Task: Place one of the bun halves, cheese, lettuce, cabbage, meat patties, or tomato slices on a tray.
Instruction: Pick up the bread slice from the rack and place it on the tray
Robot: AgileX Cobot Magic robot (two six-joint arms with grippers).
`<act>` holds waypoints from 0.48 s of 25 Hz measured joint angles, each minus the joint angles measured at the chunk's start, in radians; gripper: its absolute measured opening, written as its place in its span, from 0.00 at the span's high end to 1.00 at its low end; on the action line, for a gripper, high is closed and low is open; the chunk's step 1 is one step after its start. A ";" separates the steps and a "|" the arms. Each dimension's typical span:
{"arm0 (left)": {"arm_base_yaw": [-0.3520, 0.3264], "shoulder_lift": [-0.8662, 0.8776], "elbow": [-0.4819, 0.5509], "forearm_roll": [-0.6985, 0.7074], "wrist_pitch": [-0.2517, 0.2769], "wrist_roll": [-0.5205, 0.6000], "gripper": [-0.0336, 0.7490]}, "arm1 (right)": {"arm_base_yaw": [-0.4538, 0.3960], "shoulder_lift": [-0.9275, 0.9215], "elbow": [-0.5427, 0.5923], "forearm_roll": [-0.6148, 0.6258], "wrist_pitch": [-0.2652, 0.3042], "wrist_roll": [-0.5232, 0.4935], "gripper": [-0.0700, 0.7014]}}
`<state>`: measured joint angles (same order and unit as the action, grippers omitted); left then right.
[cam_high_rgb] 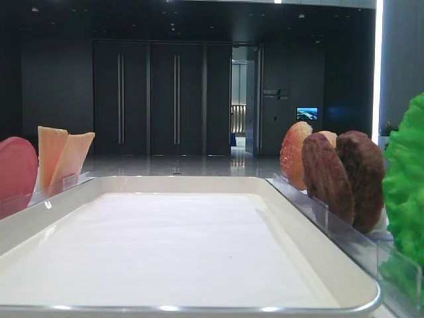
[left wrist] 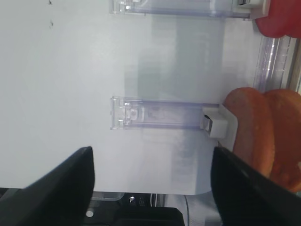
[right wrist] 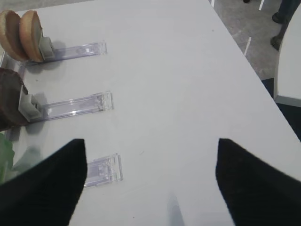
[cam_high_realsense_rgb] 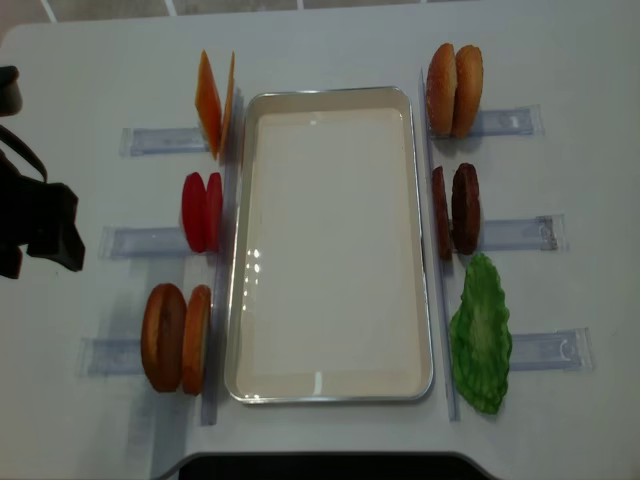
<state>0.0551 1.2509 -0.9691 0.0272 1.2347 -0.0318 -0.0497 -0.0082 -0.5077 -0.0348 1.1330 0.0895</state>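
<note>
I see the tray (cam_high_realsense_rgb: 330, 250) lying bare at the middle of the surface (cam_high_realsense_rgb: 330, 40), with bun halves (cam_high_realsense_rgb: 178, 338) standing in a holder just off its near-left corner. My left gripper (left wrist: 150, 181) hangs wide open over the surface beside those buns, holding nothing. My right gripper (right wrist: 150, 181) is likewise spread and unladen, near the meat patties (right wrist: 11, 101).

A white tray (cam_high_realsense_rgb: 331, 250) lies mid-frame. Cheese (cam_high_realsense_rgb: 214, 103), tomato slices (cam_high_realsense_rgb: 201, 212) and buns (cam_high_realsense_rgb: 177, 338) stand left; buns (cam_high_realsense_rgb: 454, 89), patties (cam_high_realsense_rgb: 456, 209) and lettuce (cam_high_realsense_rgb: 481, 334) right.
</note>
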 joint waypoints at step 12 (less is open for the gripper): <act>-0.095 0.000 -0.001 -0.062 -0.002 -0.130 0.22 | 0.000 0.000 0.000 0.000 0.000 0.000 0.21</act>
<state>-0.0395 1.2509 -0.9702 -0.0349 1.2328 -0.1621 -0.0497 -0.0082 -0.5077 -0.0348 1.1330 0.0895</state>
